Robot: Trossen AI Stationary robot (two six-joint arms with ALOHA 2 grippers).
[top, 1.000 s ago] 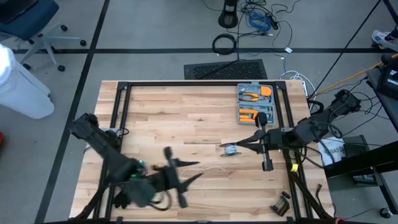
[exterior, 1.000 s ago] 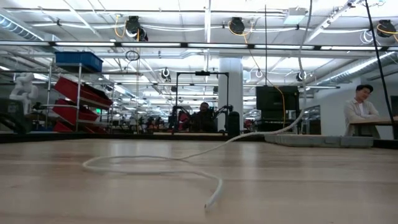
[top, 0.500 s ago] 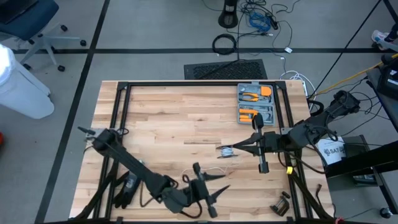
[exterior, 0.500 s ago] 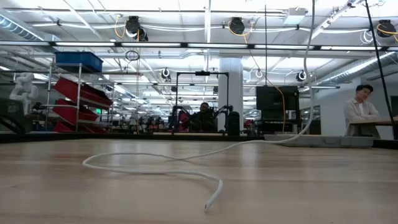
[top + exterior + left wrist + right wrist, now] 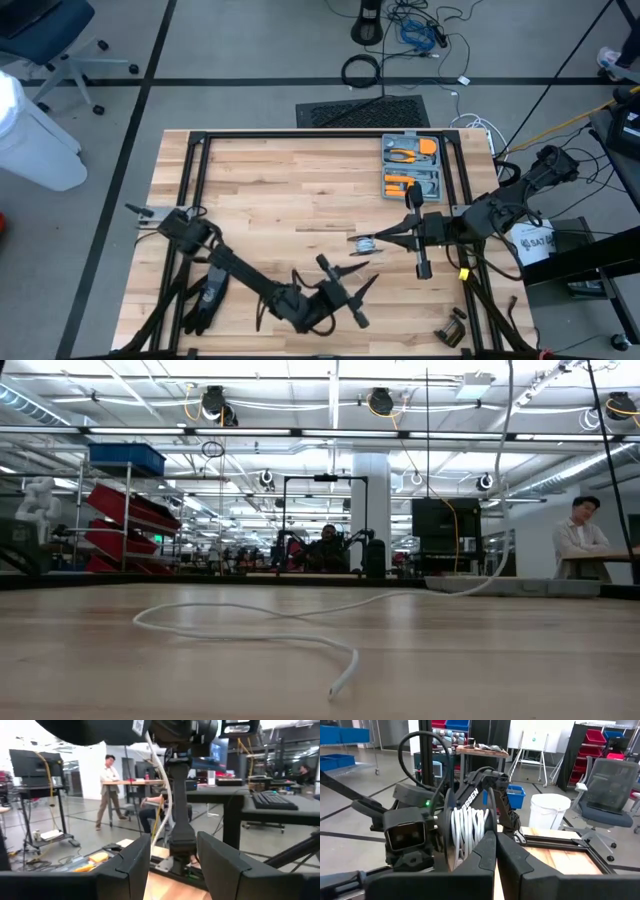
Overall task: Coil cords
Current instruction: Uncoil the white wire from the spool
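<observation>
swung right along the near edge, left gripper (image 5: pixel 358 285) spread, cord (image 5: pixel 165 795) between; right gripper (image 5: pixel 385 237) clamps the coil (image 5: pixel 467 832).

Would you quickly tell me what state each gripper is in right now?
Left gripper: open, holding nothing.
Right gripper: shut on the coiled white cord.

1. Table (image 5: pixel 280 190): pale wood planks, smooth, with a soft sheen in the low view.
2. Frame (image 5: pixel 300 135) along the table edge: black metal, matt.
3. Cord (image 5: pixel 250 632): white, smooth, plastic-looking jacket.
4. Right gripper (image 5: pixel 495 851): fingers looked like matt dark plastic.
5. Left gripper (image 5: pixel 172 862): same matt dark finish.
6. Tool case (image 5: pixel 410 165): grey plastic; orange-handled tools inside.
7. Mat (image 5: pixel 362 112) behind the table: black, ribbed, looked like rubber.
8. Floor (image 5: pixel 250 50): grey, smooth.
</observation>
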